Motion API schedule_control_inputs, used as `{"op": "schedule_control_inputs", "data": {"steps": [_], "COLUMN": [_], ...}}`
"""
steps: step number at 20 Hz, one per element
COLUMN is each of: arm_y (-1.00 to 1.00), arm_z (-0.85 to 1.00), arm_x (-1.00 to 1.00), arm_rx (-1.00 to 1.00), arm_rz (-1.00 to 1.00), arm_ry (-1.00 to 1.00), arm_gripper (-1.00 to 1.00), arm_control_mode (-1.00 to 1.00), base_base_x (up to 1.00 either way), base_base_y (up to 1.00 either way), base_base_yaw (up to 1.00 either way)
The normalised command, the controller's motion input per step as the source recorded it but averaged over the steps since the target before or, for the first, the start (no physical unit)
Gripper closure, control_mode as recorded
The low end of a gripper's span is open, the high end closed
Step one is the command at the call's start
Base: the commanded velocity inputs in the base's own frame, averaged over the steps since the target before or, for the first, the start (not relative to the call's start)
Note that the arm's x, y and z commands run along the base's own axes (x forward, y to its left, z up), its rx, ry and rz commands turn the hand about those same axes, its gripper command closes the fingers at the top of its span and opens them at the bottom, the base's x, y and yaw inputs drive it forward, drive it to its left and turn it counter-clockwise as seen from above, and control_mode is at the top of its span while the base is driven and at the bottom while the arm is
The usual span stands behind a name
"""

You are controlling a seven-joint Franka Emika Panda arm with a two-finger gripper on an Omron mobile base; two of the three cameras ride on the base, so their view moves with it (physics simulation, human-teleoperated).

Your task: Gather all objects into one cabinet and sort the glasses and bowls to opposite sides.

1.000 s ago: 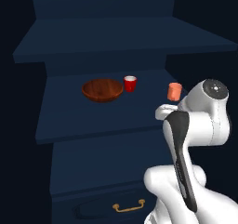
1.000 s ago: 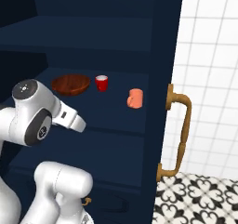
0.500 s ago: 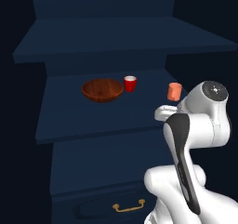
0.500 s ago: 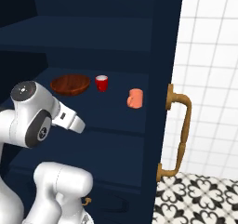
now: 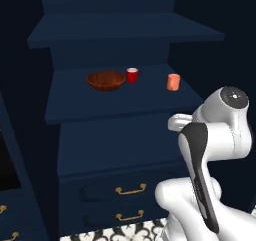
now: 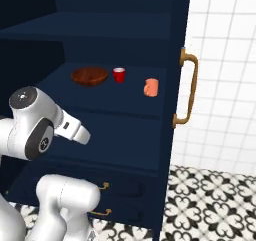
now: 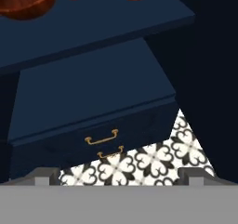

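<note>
Wooden bowl (image 5: 105,79) sits upright at shelf left, mouth up. Red cup (image 5: 132,75) stands just beside its right, apart. Salmon cup (image 5: 173,81) stands upright well to the right, long axis vertical. All on the navy cabinet (image 6: 125,130) middle shelf. Brass door handle (image 6: 188,87) at right. Drawers (image 7: 100,138) below. Hand grip state: open, holding nothing.
</note>
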Motion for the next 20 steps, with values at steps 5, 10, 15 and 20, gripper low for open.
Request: {"op": "schedule_control_inputs", "data": {"steps": [5,10,15,20], "arm_y": [0.00,0.00,0.00,0.00], "arm_z": [0.00,0.00,0.00,0.00], "arm_x": [0.00,0.00,0.00,0.00], "arm_rx": [0.00,0.00,0.00,0.00], "arm_rz": [0.00,0.00,0.00,0.00], "arm_ry": [0.00,0.00,0.00,0.00], "arm_gripper": [-1.00,-1.00,-1.00,-1.00], "arm_control_mode": [1.00,1.00,1.00,1.00], "base_base_x": [-0.73,-0.64,-0.45,-0.54], "base_base_y": [0.18,0.17,0.00,0.00], "base_base_yaw": [0.18,0.23,0.36,0.72]}}
